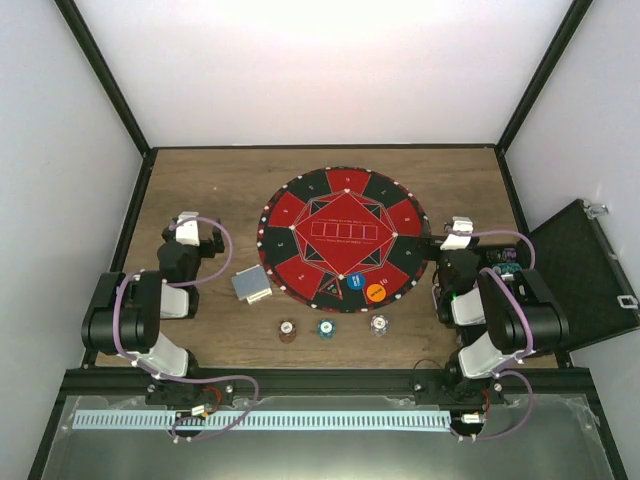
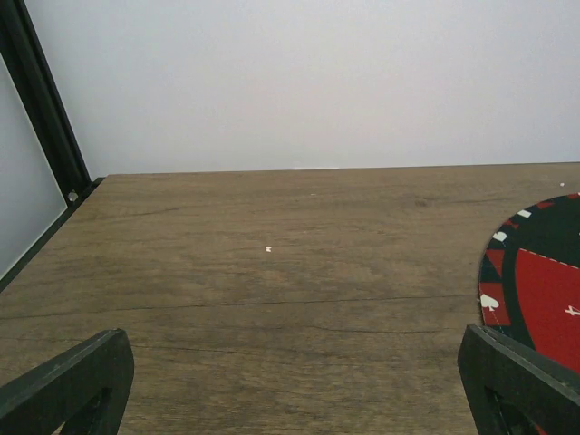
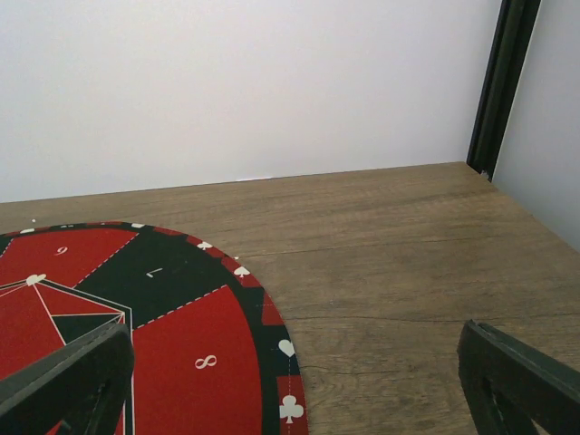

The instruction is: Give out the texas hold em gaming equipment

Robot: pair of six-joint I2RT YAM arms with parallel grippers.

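Note:
A grey-blue stack of playing cards [image 1: 251, 285] lies on the wood left of the round red-and-black mat [image 1: 342, 238]. A brown chip [image 1: 288, 328], a teal chip [image 1: 325, 326] and a white chip [image 1: 378, 323] sit in a row in front of the mat. A blue chip [image 1: 354, 282] and an orange disc [image 1: 375, 293] rest on the mat's near edge. My left gripper [image 1: 190, 222] is open over bare wood at the left, its fingertips [image 2: 86, 381] wide apart. My right gripper [image 1: 456, 230] is open beside the mat's right rim [image 3: 288, 362], nothing between its fingers [image 3: 521, 381].
An open black case [image 1: 585, 275] lies off the table's right edge. Black frame posts [image 2: 45, 118] stand at the back corners, with white walls around. A clear cover and a white slotted strip [image 1: 260, 420] run along the near edge.

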